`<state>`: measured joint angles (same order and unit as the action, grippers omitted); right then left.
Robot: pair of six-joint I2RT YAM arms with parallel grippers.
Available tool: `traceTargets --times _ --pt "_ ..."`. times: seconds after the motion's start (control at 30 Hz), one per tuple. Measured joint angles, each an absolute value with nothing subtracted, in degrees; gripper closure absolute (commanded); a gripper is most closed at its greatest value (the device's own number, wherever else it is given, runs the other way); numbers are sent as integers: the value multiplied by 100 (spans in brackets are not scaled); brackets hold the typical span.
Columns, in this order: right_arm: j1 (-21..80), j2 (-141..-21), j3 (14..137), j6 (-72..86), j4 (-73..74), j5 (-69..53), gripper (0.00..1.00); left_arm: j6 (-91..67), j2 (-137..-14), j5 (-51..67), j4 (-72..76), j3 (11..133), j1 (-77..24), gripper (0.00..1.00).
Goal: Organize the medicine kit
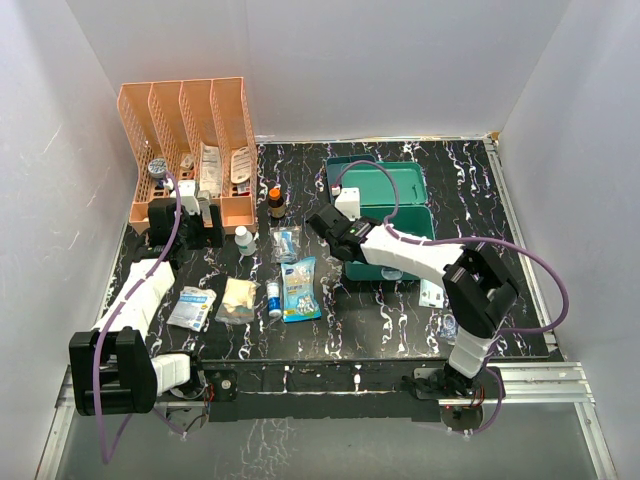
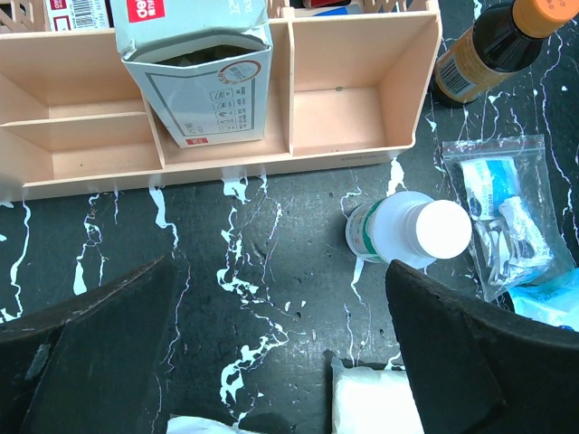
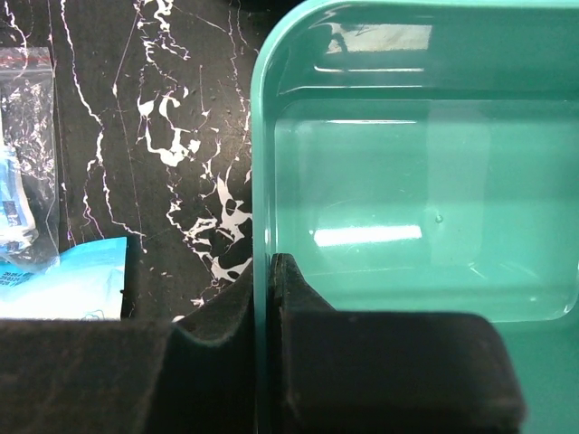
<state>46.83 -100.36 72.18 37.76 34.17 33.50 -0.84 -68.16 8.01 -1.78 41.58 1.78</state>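
Note:
The medicine kit (image 1: 400, 195) is a teal box at the right middle of the table. My right gripper (image 1: 335, 232) is at its left side. In the right wrist view the gripper (image 3: 268, 271) is shut on the kit's thin left wall (image 3: 262, 181), one finger outside and one inside. The teal inside that shows is bare and glossy. My left gripper (image 1: 200, 235) is open and empty just in front of the orange rack (image 1: 190, 150). In the left wrist view the gripper (image 2: 280, 271) hangs over bare table, with a white bottle (image 2: 425, 231) by its right finger.
Between the arms lie a brown bottle with an orange cap (image 1: 275, 202), a zip bag (image 1: 286, 243), a blue packet (image 1: 299, 288), a small tube (image 1: 273, 298), a beige packet (image 1: 238, 300) and a white packet (image 1: 192, 308). Small packets (image 1: 433, 293) lie in front of the kit. The rack holds boxes (image 2: 204, 81).

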Motion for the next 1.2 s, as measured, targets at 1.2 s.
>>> traceTargets --times 1.2 --pt "4762 -10145 7332 4093 3446 3468 100 -78 -6816 840 -220 4158 178 1"
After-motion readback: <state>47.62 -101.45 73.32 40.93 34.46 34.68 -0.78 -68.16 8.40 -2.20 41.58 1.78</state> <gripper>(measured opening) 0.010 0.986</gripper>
